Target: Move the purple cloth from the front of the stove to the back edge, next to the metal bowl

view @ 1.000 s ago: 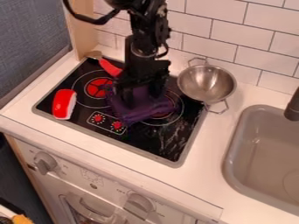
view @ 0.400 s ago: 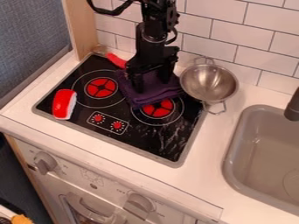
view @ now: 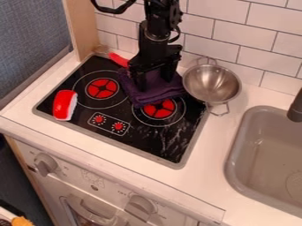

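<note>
Purple cloth is bunched and folded on the rear part of the black stovetop, overlapping the back edge of the right red burner. Gripper is right on it, pointing down: jaws spread, one finger toward the view's left, the other toward the right, purple fabric visible between them. Can't tell whether the tips press into the cloth or just rest on it. Left red burner is uncovered, just beside the cloth. Red handle of a utensil lies at the back of the stove, near the cloth's rear left corner; its far end is by the wood panel. Metal bowl with two wire handles is upright right of the cloth, at the stove's rear right edge, one handle toward the tiled wall, the other toward the front. Red and white object sits at the stove's left edge, well apart from the gripper. Printed control panel with two red dials is toward the stove's front. Grey sink is set in the white counter at right, dark faucet over its rear.
</note>
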`<state>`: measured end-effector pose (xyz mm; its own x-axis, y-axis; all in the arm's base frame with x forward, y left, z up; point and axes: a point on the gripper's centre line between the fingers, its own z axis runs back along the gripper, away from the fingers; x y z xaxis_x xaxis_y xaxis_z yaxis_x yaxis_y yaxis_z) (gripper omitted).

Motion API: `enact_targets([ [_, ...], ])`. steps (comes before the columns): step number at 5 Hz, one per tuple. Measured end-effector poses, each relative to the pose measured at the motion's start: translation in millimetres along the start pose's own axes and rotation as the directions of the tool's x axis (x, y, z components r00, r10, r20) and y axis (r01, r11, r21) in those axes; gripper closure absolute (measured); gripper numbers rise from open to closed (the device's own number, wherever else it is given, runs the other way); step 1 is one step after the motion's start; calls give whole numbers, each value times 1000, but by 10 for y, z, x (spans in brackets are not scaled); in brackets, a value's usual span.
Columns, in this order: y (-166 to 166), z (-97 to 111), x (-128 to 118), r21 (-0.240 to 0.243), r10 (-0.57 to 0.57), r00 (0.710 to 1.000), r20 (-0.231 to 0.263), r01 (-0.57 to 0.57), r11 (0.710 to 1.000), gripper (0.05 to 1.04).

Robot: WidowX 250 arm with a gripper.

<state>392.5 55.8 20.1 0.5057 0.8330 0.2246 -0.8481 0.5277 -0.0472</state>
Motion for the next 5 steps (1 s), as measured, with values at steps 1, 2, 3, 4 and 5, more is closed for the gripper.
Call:
enact_targets([
  [1,-1,28,4,-4,12,1000,-3,-12,1000,83],
  [2,24,195,97,-33,54,999,5,-54,998,83],
  [3,44,392,161,-74,96,995,-8,-97,993,83],
  [4,125,654,206,-114,130,992,-1,-129,985,83],
  [5,255,873,192,-134,147,988,43,-140,981,83],
])
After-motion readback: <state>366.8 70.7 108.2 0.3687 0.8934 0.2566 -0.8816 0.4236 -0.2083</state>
